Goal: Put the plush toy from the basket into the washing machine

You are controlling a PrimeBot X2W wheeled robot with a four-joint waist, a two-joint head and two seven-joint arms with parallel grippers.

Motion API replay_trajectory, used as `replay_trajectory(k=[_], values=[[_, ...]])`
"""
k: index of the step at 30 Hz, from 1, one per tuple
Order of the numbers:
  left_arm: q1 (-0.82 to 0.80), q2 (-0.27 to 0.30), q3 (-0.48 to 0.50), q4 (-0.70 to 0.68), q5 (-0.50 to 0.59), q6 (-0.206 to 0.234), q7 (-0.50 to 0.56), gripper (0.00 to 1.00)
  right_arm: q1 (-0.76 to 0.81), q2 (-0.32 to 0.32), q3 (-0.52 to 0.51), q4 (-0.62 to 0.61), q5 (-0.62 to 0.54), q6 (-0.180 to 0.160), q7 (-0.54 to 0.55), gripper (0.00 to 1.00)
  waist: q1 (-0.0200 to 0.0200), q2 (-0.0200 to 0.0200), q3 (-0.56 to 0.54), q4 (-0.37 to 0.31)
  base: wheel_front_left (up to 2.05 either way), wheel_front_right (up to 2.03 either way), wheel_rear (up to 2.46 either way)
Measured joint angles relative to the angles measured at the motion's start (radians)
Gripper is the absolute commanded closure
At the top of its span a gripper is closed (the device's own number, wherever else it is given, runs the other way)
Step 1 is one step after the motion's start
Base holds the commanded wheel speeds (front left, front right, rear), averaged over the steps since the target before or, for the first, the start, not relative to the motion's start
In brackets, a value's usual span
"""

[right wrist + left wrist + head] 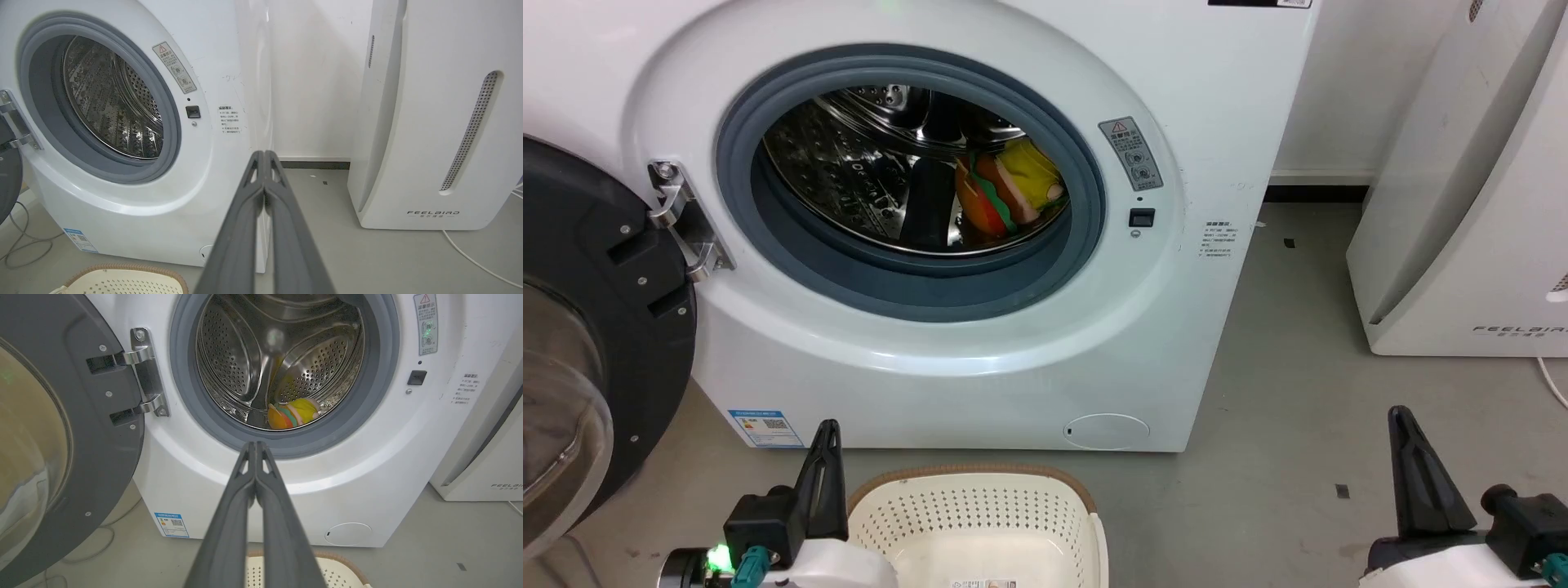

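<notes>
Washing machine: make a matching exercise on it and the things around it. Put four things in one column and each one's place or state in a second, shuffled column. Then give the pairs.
Things
1. plush toy
2. basket
3. door
4. left gripper

Place or state
A. swung open on its hinge
B. shut, holding nothing
C. lying in the drum
D. standing before the washing machine

Pairs: 1-C, 2-D, 3-A, 4-B

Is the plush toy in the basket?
No, the plush toy lies in the drum of the washing machine, not in the basket.
</notes>
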Motion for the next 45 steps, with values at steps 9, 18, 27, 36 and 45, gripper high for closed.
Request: replay_trajectory(k=[9, 18, 27, 36, 45], values=[[0.0, 0.0, 0.001, -0.009, 0.007, -0.001, 0.017, 1.0, -0.005, 0.0, 0.007, -0.001, -0.018, 0.0, 0.018, 1.0, 0.0, 0.0, -0.001, -0.002, 0.0, 0.0, 0.0], [0.0, 0.0, 0.001, -0.02, 0.011, -0.008, 0.036, 1.0, -0.005, 0.0, 0.013, -0.002, -0.024, 0.0, 0.037, 1.0, 0.0001, 0.0, -0.003, -0.003, 0.0, 0.0, 0.0], [0.0, 0.0, 0.002, -0.032, 0.016, -0.01, 0.053, 1.0, -0.008, 0.0, 0.018, -0.002, -0.031, 0.0, 0.054, 1.0, 0.0001, 0.0, -0.004, -0.005, 0.0, 0.0, 0.0], [-0.001, 0.0, 0.002, -0.041, 0.023, -0.016, 0.071, 1.0, -0.015, 0.0, 0.023, -0.003, -0.04, 0.0, 0.072, 1.0, 0.0001, 0.0, -0.005, -0.006, 0.0, 0.0, 0.0], [-0.001, 0.0, 0.003, -0.051, 0.026, -0.018, 0.09, 1.0, -0.017, 0.0, 0.029, -0.005, -0.049, 0.0, 0.091, 1.0, 0.0001, 0.0, -0.006, -0.007, 0.0, 0.0, 0.0]])
